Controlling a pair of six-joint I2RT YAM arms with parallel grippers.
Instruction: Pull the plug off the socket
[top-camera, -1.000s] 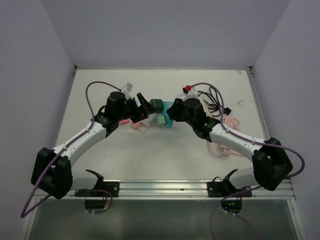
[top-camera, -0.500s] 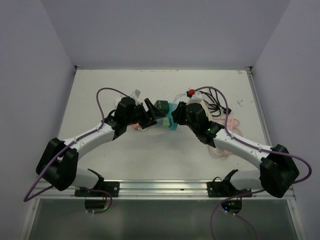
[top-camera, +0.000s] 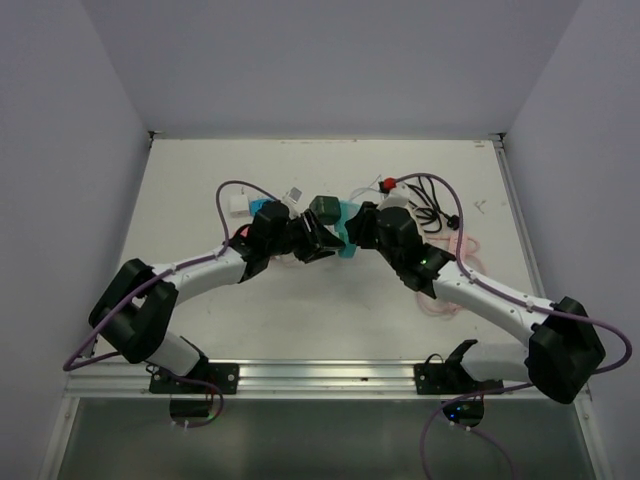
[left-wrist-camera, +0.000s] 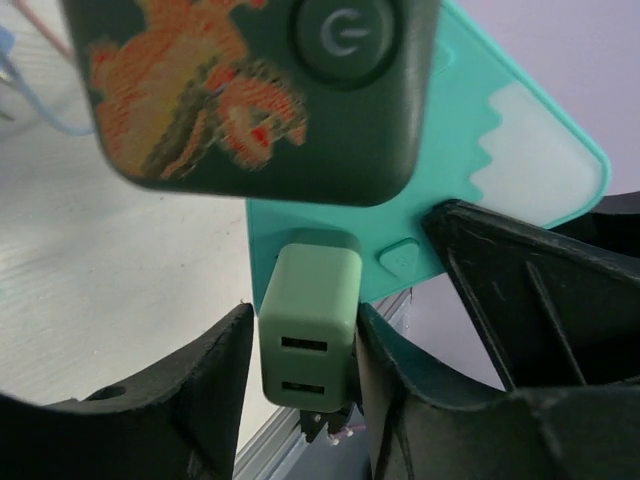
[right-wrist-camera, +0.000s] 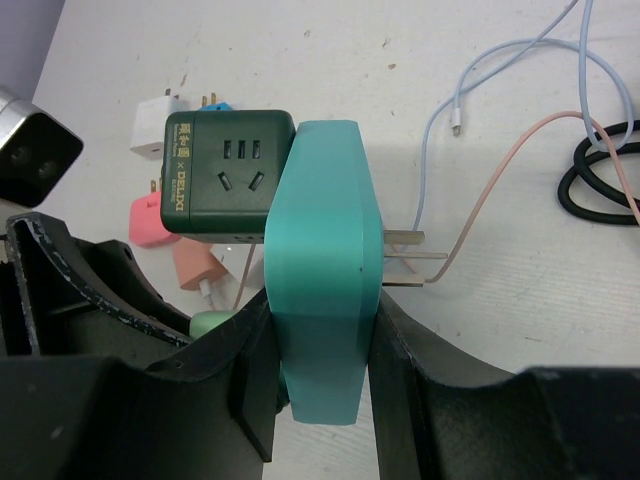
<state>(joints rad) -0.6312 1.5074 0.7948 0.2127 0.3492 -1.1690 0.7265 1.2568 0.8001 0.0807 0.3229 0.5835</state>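
Plug (left-wrist-camera: 310, 325) not yet pulled: it is sitting seated in the teal socket (right-wrist-camera: 320, 290), just below a dark green adapter (right-wrist-camera: 228, 170) plugged into the same face. My right hand (right-wrist-camera: 320, 320) is clamping the socket across its narrow sides and, as it appears, holding it up off the surface (top-camera: 300, 320). My left hand (left-wrist-camera: 303, 335) is bracketing the plug, one finger lying along each flank; whether they are truly pinching it I cannot tell. Remaining, in my judgement: a firm pinch, then a straight pull away from the braced socket. Both arms are reaching inward from their bases, the hands meeting nose to nose over the middle of the surface.
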